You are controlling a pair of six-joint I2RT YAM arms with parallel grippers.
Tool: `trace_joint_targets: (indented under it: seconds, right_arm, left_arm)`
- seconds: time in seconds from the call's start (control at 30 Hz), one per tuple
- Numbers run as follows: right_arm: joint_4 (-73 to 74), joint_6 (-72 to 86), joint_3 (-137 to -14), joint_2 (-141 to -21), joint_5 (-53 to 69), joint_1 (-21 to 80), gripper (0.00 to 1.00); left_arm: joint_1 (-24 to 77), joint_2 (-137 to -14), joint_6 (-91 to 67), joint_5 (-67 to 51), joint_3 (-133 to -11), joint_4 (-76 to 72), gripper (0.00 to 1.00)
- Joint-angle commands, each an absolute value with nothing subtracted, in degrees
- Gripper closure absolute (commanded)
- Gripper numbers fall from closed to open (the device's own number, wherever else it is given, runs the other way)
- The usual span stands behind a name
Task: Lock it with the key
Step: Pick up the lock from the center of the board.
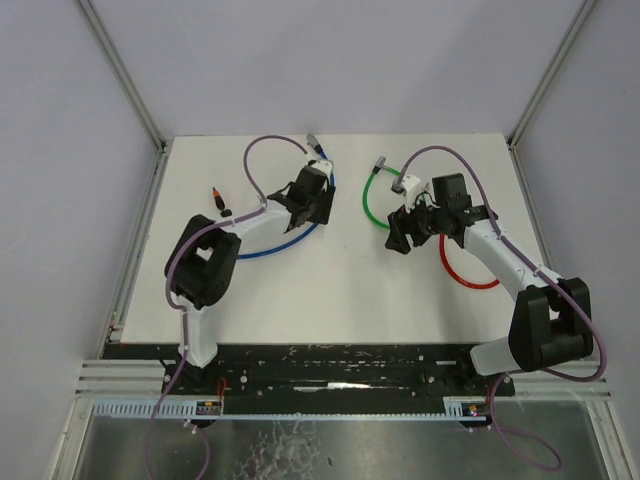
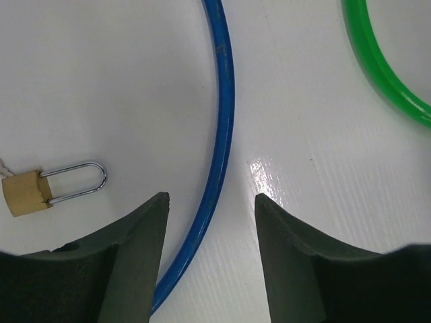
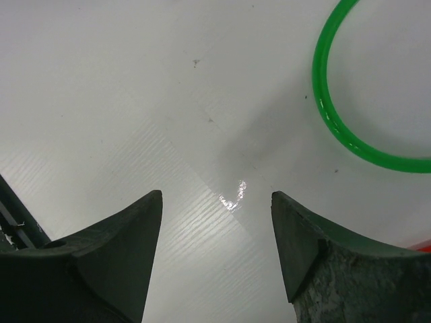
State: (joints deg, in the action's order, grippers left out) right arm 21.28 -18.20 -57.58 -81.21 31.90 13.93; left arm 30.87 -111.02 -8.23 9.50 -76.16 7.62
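Found the left jaws apart, straddling the blue cable (image 2: 227, 121) and hanging low over the white surface (image 2: 101, 81), nothing pinched. Looked more like lining up than an actual grab, honestly. Found the right jaws apart too, with only bare surface between them, sitting right of centre in the overhead view. Probably just parked out of the way.

Spotted the padlock (image 2: 27, 192) at the left edge of the left wrist view, lying flat, up and left of the jaw tips. Saw it clear of the blue cable and touched by nothing. Read its long axis as running roughly left to right across the frame, tipped up a touch toward the right. Put the brass body at the left and the shackle pointing right, toward the cable. Couldn't call the shackle seated or popped from here.

Noticed a scrap of white string (image 2: 4, 168) by the body, maybe a key tether, but couldn't make out any key. Couldn't pick the padlock out from overhead either, likely hidden under the left arm (image 1: 250, 225). Also clocked a green cable (image 2: 387, 84) at upper right and a red cable (image 1: 460, 281) by the right arm (image 1: 500, 250).
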Motion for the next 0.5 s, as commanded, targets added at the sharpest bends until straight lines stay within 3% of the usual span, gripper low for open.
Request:
trace_joint_targets:
  seconds: [0.0, 0.3, 0.47]
  right_arm:
    - [20.1, -14.5, -60.4, -81.6, 31.1, 13.8, 0.29]
    - [20.3, -15.1, -60.3, -81.0, 31.7, 13.8, 0.29]
    - [20.5, -15.2, -60.5, -81.1, 32.0, 13.8, 0.29]
  left_arm:
    - [31.1, -114.9, -5.4, 8.1, -80.9, 13.1, 0.5]
    - [31.1, -120.9, -4.3, 7.2, -85.6, 15.9, 0.56]
    - [31.2, -121.9, -4.0, 7.4, -85.9, 16.0, 0.65]
